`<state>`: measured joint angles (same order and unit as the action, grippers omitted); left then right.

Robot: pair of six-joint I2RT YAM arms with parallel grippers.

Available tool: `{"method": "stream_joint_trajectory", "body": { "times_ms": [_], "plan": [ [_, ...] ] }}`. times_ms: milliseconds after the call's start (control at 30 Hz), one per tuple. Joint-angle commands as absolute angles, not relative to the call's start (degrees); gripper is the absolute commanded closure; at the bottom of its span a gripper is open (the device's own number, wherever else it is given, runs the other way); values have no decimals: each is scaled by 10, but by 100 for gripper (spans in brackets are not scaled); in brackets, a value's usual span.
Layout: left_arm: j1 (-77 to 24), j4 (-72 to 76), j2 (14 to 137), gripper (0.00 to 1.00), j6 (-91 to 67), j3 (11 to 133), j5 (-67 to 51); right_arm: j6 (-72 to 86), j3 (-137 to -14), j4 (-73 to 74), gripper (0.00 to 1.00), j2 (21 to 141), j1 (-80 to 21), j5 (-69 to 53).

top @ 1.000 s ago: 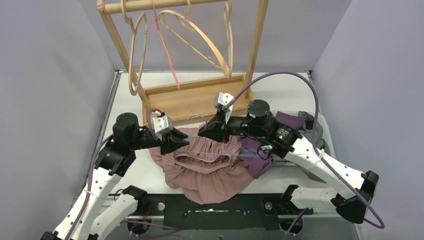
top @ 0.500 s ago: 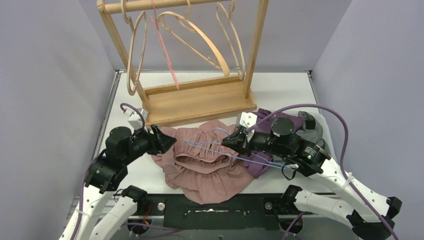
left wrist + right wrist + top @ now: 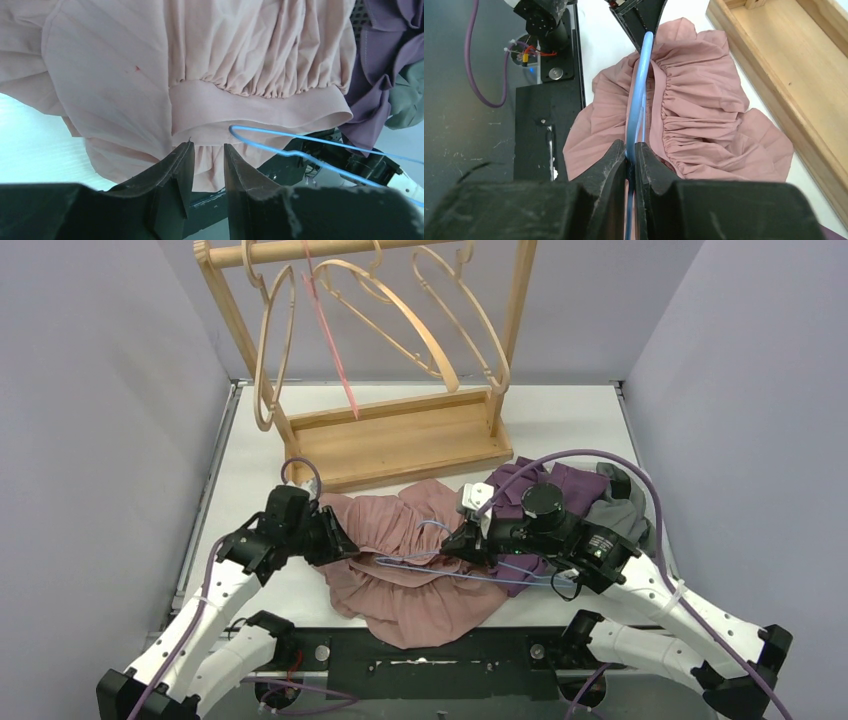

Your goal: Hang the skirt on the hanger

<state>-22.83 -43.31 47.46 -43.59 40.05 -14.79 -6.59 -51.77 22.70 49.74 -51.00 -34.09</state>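
Observation:
A pink skirt (image 3: 410,580) lies bunched on the table near the front edge, its gathered waistband up; it also shows in the left wrist view (image 3: 200,60) and the right wrist view (image 3: 704,110). My right gripper (image 3: 462,542) is shut on a thin blue wire hanger (image 3: 500,578) and holds it well above the waistband. In the right wrist view the wire (image 3: 639,100) runs out from between my shut fingers (image 3: 631,150). My left gripper (image 3: 340,540) is at the skirt's left edge. Its jaws (image 3: 207,150) stand a little apart with nothing between them, just short of the waistband and the hanger's end (image 3: 231,131).
A wooden rack (image 3: 400,440) stands behind the skirt with several wooden hangers (image 3: 440,330) and a thin pink one (image 3: 335,350) on its bar. A purple garment (image 3: 570,485) and a grey one (image 3: 620,510) lie to the right. A black base plate (image 3: 430,650) runs along the front edge.
My right gripper has come down and toward the front with the blue hanger, still well above the skirt. My left gripper has dropped to the skirt's left edge. The wooden hangers have swung.

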Motion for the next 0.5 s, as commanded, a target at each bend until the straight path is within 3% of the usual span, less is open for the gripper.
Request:
{"method": "stream_joint_trajectory", "body": {
  "times_ms": [0,100,467],
  "plan": [
    [-230,-367,489,70,-461,388,-133,-60,-512,170,100,496,-512,-357],
    [-231,-369,509,62,-459,380,-108,-60,-504,167,100,496,-513,-346],
    [-232,-409,550,58,-433,396,-52,-72,-494,146,100,517,-515,-291]
  ]
}}
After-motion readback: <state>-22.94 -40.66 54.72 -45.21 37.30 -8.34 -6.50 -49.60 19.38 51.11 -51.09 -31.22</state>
